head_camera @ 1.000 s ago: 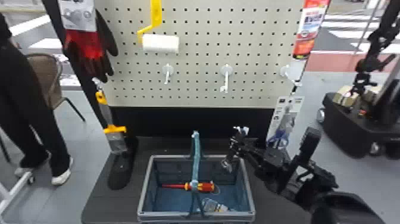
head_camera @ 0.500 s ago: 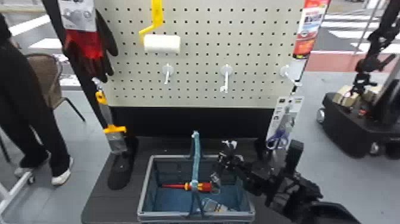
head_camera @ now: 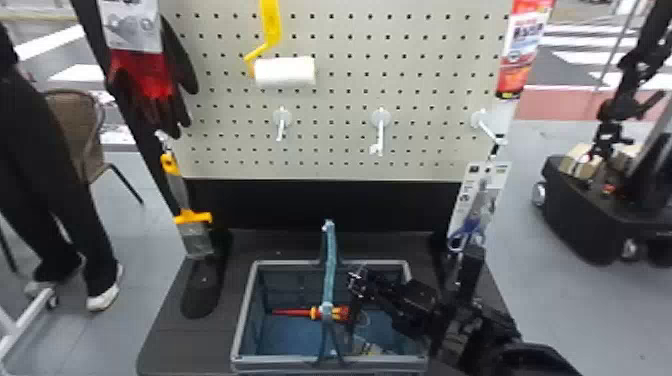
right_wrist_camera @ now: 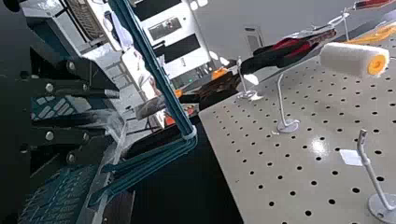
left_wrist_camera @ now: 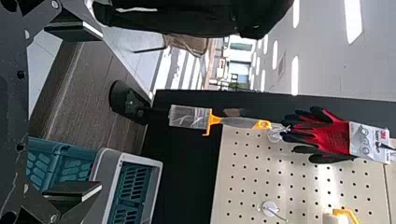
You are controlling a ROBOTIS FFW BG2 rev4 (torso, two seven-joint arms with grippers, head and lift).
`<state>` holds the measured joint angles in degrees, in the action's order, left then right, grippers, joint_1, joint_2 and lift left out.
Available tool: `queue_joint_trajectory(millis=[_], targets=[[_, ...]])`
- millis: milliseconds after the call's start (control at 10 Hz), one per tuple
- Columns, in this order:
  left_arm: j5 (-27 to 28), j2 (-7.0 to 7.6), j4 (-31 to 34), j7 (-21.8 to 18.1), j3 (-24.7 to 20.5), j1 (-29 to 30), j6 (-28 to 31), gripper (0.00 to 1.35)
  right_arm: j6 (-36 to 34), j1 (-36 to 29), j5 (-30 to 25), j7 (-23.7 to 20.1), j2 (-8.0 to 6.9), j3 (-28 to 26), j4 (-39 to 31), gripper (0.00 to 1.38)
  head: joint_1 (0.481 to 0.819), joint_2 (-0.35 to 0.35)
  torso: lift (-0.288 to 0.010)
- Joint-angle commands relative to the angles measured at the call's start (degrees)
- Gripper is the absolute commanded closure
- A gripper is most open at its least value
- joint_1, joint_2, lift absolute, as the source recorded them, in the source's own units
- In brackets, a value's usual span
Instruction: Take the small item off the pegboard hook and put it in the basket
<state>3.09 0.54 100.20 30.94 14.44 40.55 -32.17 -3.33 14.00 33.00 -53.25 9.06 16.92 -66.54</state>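
Over the basket, at about one o'clock from its middle in the head view, a small clear packet is in the right gripper. In the right wrist view the jaws of the right gripper stand only a little apart, closed on the packet; its contents are too blurred to tell.

Inside the basket, a red and yellow screwdriver lies under the upright blue handle, its shaft towards nine o'clock. Another clear package lies at about five o'clock, near the front rim.

Beyond the basket, towards twelve o'clock, stands the pegboard. Its left hook and middle hook are bare. At one o'clock from the basket, a carded pair of scissors hangs from the right hook. At ten o'clock hangs a yellow-trimmed scraper, with red and black gloves above it at eleven. A white paint roller hangs just short of twelve.

In the left wrist view, the left gripper has its jaws spread wide, holding nothing.
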Motion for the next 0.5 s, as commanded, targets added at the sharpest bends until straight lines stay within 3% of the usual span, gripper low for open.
queue_joint_trajectory(millis=[0, 100, 400], targets=[[-0.10, 0.07, 0.00, 0.00, 0.06, -0.04, -0.09, 0.17, 0.34, 0.49, 0.04, -0.01, 0.17, -0.05, 0.23, 0.27, 0.549, 0.000, -0.100], [-0.10, 0.07, 0.00, 0.00, 0.06, -0.04, -0.18, 0.17, 0.52, 0.61, 0.04, -0.01, 0.17, -0.05, 0.23, 0.07, 0.549, 0.000, -0.100], [-0.10, 0.16, 0.00, 0.00, 0.06, -0.04, -0.18, 0.17, 0.61, 0.74, 0.04, -0.01, 0.17, -0.05, 0.51, 0.13, 0.549, 0.000, -0.100]])
